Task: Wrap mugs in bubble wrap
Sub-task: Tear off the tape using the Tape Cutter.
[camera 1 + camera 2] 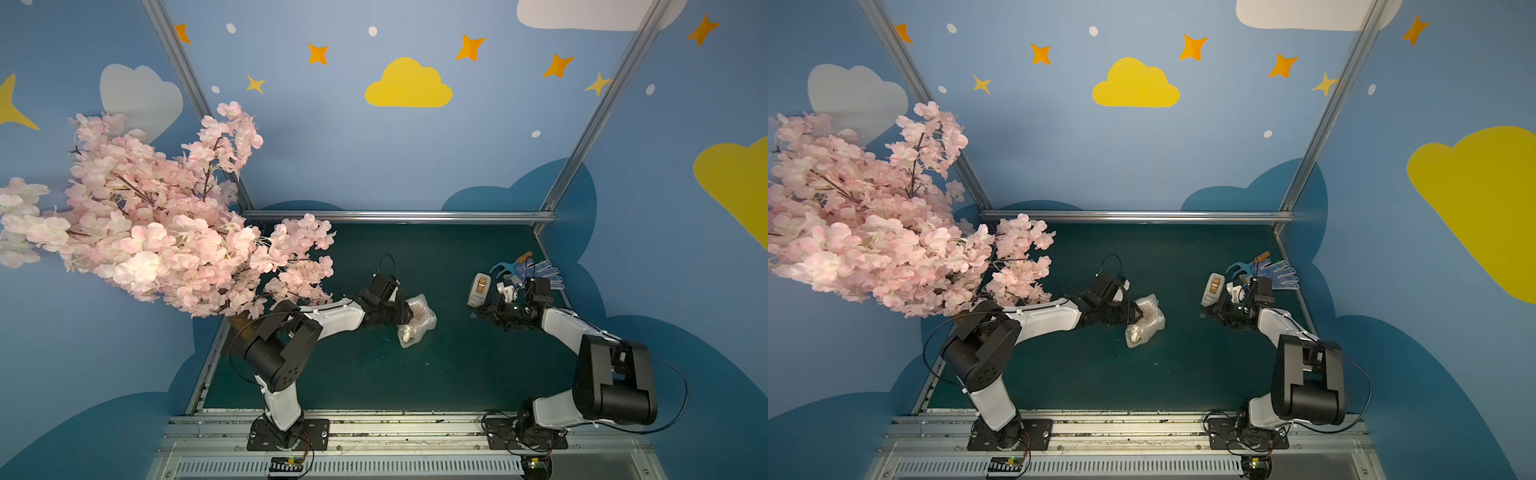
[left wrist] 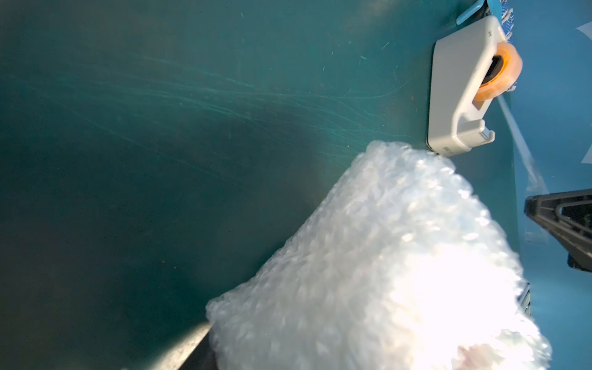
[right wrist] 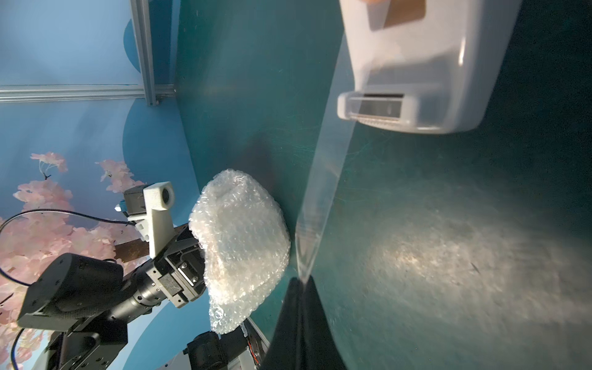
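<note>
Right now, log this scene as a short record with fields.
mug: on the green mat, bundled in bubble wrap, one white end showing
left gripper: fingers clamped around the bundle
right gripper: fingers shut on a clear tape strip
tape dispenser: on the mat, strip pulled out from it
gloves: far right corner

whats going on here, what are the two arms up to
The left tool is clamped on a bundle of bubble wrap on the green table, with the mug showing white at one open end. The right tool is shut on the end of a clear tape strip stretched out from the tape dispenser. The wrap is folded round the mug, but no tape is on it yet.
</note>
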{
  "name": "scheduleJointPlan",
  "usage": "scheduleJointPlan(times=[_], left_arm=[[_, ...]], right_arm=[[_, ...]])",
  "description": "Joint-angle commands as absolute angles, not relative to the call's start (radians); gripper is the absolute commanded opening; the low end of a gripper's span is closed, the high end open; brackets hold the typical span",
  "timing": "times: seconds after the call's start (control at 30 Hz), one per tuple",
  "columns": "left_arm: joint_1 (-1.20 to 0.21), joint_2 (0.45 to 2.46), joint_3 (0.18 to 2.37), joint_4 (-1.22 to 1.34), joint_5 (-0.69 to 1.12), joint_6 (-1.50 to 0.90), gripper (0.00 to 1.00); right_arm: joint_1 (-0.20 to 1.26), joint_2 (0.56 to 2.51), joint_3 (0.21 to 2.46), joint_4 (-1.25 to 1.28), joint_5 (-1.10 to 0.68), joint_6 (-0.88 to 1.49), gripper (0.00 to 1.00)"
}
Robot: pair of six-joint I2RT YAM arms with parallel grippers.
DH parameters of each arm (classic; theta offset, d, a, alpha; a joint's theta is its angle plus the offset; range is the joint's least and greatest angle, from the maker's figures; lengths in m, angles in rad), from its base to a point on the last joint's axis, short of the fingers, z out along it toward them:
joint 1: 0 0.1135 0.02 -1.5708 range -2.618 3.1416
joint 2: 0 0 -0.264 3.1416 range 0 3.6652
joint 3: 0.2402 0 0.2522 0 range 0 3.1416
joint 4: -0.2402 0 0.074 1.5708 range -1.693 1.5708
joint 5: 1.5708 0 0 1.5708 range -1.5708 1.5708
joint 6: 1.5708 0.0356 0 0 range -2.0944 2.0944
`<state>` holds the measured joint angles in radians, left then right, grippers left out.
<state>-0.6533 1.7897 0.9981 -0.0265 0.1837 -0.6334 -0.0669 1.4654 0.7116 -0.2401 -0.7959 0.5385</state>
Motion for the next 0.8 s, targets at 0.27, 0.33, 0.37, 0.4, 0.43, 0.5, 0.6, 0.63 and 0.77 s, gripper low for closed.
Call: scheduleJointPlan(times=[0.27,0.33,0.37,0.4,0.43,0.5,0.6,0.63,0.77], left_arm=[[-0.669,1.822,0.968,-0.092,0.166,-0.623,0.60],[-0.669,1.822,0.968,-0.092,0.166,-0.623,0.60],[-0.669,1.822,0.968,-0.092,0.166,-0.621,0.60],[-0.669,1.821,0.968,-0.093,0.166,-0.621,0.60],[-0.670,1.822,0.967,-0.094,0.166,-0.621,0.60],[-0.669,1.822,0.966,-0.094,0.166,-0.621,0.60],[-0.669,1.822,0.965,-0.091,0.164,-0.621,0.60],[-0.669,1.821,0.965,-0.092,0.164,-0.623,0.60],[-0.669,1.820,0.963,-0.092,0.165,-0.623,0.60]], right_arm=[[-0.036,1.544,0.693,-0.292,-0.771,0.490,0.00],[-0.031,1.555,0.693,-0.305,-0.749,0.481,0.00],[-0.030,1.560,0.693,-0.309,-0.741,0.478,0.00],[-0.028,1.565,0.693,-0.313,-0.731,0.476,0.00],[-0.028,1.571,0.693,-0.315,-0.721,0.474,0.00],[-0.023,1.583,0.696,-0.322,-0.701,0.469,0.00],[-0.011,1.607,0.710,-0.342,-0.658,0.460,0.00],[-0.005,1.614,0.717,-0.353,-0.637,0.455,0.00],[0.015,1.627,0.745,-0.392,-0.580,0.446,0.00]])
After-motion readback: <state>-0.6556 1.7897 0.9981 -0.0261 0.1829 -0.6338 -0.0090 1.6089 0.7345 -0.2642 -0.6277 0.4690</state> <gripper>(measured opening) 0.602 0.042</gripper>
